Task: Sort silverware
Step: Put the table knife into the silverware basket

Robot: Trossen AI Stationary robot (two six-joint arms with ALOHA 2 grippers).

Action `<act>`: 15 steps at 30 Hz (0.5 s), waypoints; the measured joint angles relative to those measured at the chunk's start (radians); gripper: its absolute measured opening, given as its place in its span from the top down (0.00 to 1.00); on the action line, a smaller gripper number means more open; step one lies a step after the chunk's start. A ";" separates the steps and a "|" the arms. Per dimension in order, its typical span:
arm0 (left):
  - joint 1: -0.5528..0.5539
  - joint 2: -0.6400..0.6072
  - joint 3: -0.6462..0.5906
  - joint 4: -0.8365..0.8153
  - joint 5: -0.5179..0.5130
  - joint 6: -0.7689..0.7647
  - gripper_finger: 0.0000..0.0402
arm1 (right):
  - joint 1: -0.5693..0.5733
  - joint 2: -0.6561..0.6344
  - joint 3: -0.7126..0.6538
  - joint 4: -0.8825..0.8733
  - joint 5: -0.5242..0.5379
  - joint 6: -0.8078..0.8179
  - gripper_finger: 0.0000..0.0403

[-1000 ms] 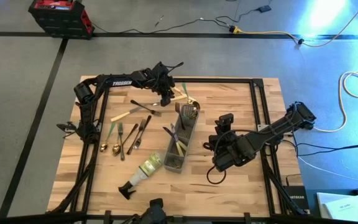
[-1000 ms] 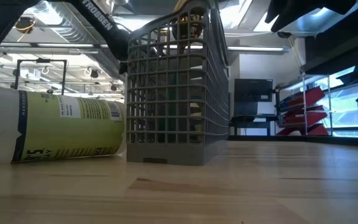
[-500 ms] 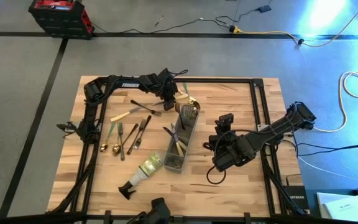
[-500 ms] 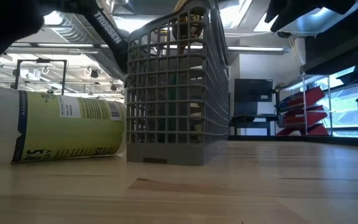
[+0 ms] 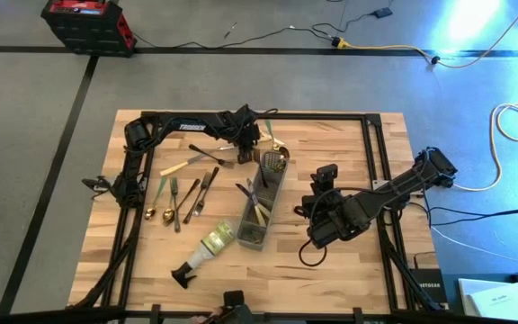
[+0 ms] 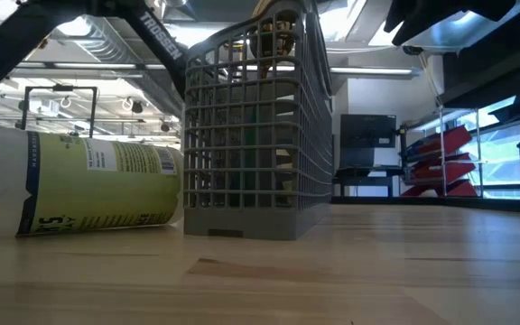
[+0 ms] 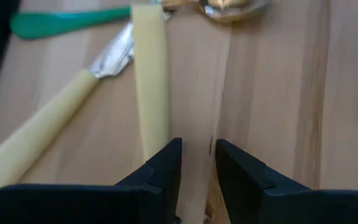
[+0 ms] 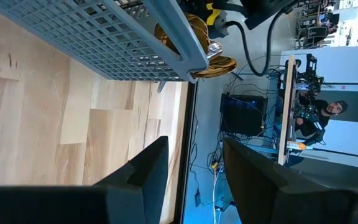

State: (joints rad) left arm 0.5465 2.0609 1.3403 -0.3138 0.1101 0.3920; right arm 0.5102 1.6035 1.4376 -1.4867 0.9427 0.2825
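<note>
Loose silverware lies on the wooden table: forks and spoons at the left, and a cream-handled knife and a dark piece farther back. By the far edge lie a cream handle, a cream-handled knife, a green handle and a gold spoon. My left gripper is low over these, pointing steeply down. It is open by a narrow gap with bare wood between the fingers. The grey mesh caddy holds several pieces. My right gripper waits open to the right of the caddy, above the table. My left gripper has one finger right at the near end of the cream handle. That finger hides the handle's end, so I cannot tell whether it touches. The handle lies flat on the table, outside the gap between the fingers.
A spray bottle lies on its side near the front edge, left of the caddy. A black frame runs around the table's edges. Bare wood shows between the caddy and the right arm. A person sits far off in the room.
My left gripper has gone almost straight down, to low over the cream handles at the far edge, and its wrist has turned a little. The silverware has not moved.
</note>
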 joint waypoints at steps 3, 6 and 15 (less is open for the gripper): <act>0.000 0.000 0.000 -0.014 -0.004 0.024 0.79 | 0.000 0.000 0.000 0.000 0.000 0.000 0.66; -0.001 -0.001 -0.001 -0.013 -0.035 0.039 0.79 | 0.000 0.000 0.000 0.000 0.000 0.000 0.66; 0.003 -0.002 -0.002 -0.021 -0.024 0.052 0.89 | 0.000 0.000 0.000 0.000 0.000 0.000 0.66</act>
State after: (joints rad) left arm 0.5491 2.0590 1.3388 -0.3351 0.0861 0.4442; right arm 0.5102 1.6035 1.4376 -1.4864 0.9423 0.2822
